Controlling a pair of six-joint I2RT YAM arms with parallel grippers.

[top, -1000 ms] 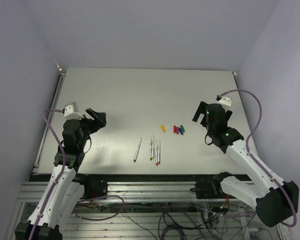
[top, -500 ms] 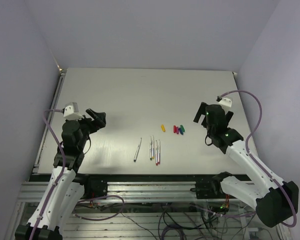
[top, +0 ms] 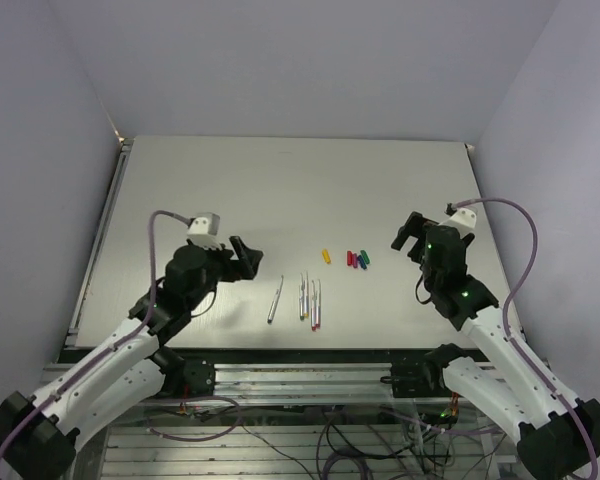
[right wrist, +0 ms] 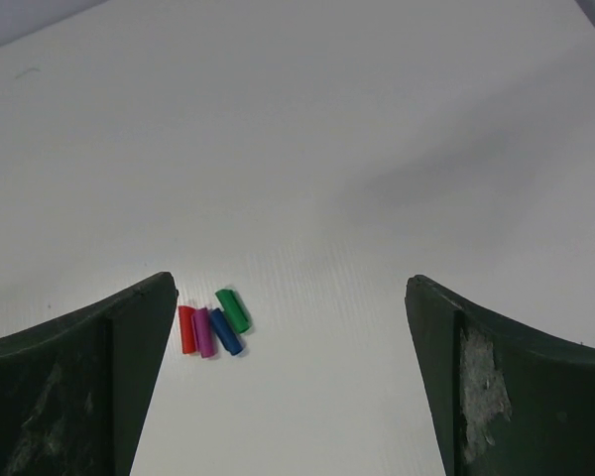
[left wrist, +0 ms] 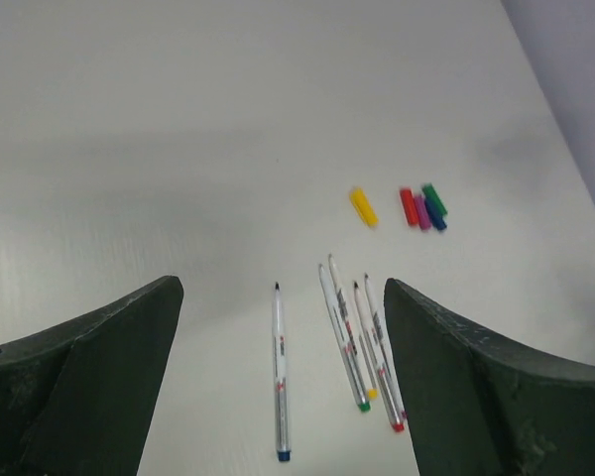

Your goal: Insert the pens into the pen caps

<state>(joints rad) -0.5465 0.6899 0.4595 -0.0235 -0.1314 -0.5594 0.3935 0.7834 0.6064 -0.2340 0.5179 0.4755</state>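
Left gripper: had swung inward, jaws spread, empty, near the pens' left side. Pens: five, flat on table, uncapped. Pen caps: just beyond the pens, yellow one apart. Right gripper: spread, empty, well right of the pens.

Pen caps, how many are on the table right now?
5. The yellow cap lies alone; just to its right the red cap, magenta cap, blue cap and green cap huddle together. None seems hidden.
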